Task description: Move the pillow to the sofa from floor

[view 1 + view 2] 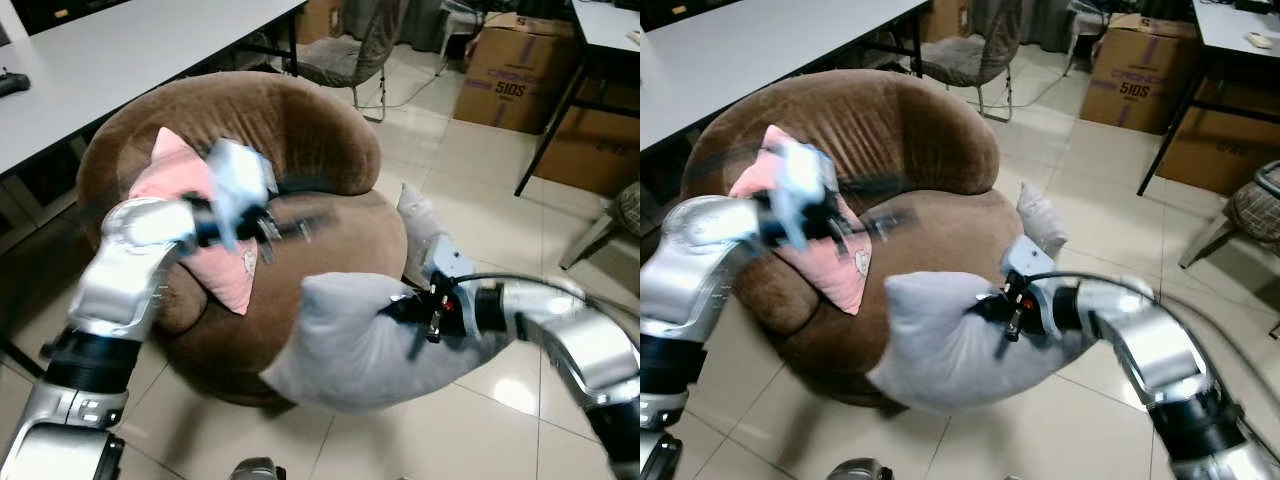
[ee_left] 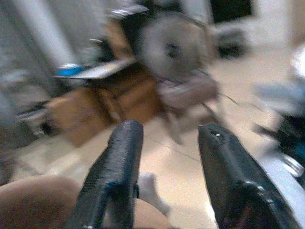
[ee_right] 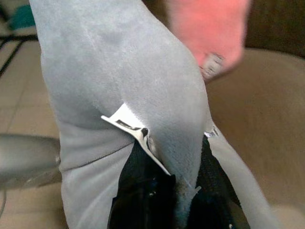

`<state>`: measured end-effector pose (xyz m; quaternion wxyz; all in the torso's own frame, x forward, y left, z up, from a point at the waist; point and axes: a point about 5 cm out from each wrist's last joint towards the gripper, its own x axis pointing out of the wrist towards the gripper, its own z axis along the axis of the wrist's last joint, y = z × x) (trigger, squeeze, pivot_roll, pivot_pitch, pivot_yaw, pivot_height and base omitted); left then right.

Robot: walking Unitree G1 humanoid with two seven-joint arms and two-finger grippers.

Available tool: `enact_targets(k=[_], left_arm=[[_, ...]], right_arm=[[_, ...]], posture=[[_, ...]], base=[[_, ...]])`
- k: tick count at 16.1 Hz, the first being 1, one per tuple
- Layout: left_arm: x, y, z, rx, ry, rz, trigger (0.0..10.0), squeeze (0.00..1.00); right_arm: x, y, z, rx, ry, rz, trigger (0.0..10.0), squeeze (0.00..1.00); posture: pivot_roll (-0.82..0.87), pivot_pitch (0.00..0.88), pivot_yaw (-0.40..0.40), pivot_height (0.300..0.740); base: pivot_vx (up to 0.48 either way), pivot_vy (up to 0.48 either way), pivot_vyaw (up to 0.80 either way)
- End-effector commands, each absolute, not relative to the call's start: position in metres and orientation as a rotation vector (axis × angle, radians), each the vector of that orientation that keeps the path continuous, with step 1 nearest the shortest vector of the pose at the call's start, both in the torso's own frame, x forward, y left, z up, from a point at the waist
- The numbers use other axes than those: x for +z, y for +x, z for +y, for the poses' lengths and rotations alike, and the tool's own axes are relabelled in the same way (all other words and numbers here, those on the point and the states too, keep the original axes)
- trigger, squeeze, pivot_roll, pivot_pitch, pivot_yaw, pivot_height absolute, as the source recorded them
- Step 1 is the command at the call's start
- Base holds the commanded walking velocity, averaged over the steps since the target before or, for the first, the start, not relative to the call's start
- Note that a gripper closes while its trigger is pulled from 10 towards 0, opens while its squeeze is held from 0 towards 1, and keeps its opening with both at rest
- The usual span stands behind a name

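— Two black fingers (image 3: 143,191) of the right gripper (image 3: 178,193), pinched tight on a fold of the soft grey fabric pillow (image 1: 350,345). Why a fold?
— Too bulky to span whole, probably; bunching the cloth between the pads gives a hold. White care tag (image 3: 131,126) just beside the pinch.
— And the pillow itself?
— Off the floor, hanging from that grip, pressed against the front edge of the round brown plush sofa (image 1: 330,215). Not yet resting on the seat, by the look of it.
— Left gripper (image 2: 167,157)?
— Spread apart, nothing between the fingers. Raised over the seat, blurred in the head views, likely mid-swing.
— Purpose?
— Hard to say; perhaps ready to steady or push the grey pillow in.
— Anything already on the seat?
— Pink square cushion (image 1: 175,175), leaning against the backrest on the left side. Leaves the right part of the seat free, so probably the landing spot.
— Surroundings?
— Pale tiled floor (image 1: 470,410), white table (image 1: 120,50) behind, cardboard box (image 1: 510,75) far right.
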<state>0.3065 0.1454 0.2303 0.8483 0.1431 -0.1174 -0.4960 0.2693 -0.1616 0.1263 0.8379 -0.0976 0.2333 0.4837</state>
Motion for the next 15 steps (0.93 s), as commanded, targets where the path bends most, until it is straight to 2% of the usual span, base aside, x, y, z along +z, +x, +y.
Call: enact_targets(k=[1,2,4,7,9,10,11,12,15], left_arm=[[0.232,0.305,0.157,-0.936,0.239,-0.268,10.0,1.0],[0.225,0.303,0.166,-0.841,0.219,-0.255,10.0,0.64],[0.198,0.292,0.177,-0.675,0.244,-0.157,10.0,0.33],[0.177,0.279,0.177,-0.567,0.243,-0.098,10.0,0.29],[0.162,0.271,0.178,-0.393,0.162,-0.07,10.0,0.14],[0.161,0.27,0.178,-0.365,0.149,-0.078,10.0,0.14],[0.15,0.267,0.184,-0.238,0.121,-0.05,10.0,0.04],[0.148,0.266,0.184,-0.22,0.115,-0.043,10.0,0.04],[0.143,0.257,0.173,-0.275,0.173,-0.027,10.0,0.05]], right_arm=[[0.134,0.273,-0.164,0.94,-0.186,0.439,0.0,0.0],[0.127,0.271,-0.163,0.879,-0.166,0.438,0.0,0.0],[0.118,0.268,-0.163,0.728,-0.087,0.419,0.0,0.0],[0.117,0.27,-0.165,0.553,-0.04,0.354,0.0,0.0],[0.112,0.267,-0.168,0.321,0.011,0.277,0.0,0.0],[0.111,0.267,-0.169,0.278,0.025,0.264,0.0,0.0],[0.108,0.26,-0.178,0.109,0.078,0.232,10.0,0.0],[0.106,0.259,-0.179,0.08,0.094,0.238,10.0,0.0],[0.109,0.256,-0.183,0.004,0.076,0.239,10.0,0.0]], posture=[[0.05,0.0,0.048,0.74],[0.05,0.0,0.045,0.74],[0.06,0.0,0.04,0.74],[0.07,0.0,0.027,0.74],[0.07,0.0,0.02,0.74],[0.07,0.0,0.02,0.74],[0.07,0.0,0.008,0.74],[0.07,0.0,0.008,0.74],[0.07,0.0,0.002,0.74]], base=[[0.0,0.0,0.0],[0.0,0.0,0.0],[0.0,0.0,0.0],[0.0,0.0,0.0],[0.0,0.0,0.0],[0.0,0.0,0.0],[0.0,0.0,0.0],[0.0,0.0,0.0],[0.0,0.46,0.0]])
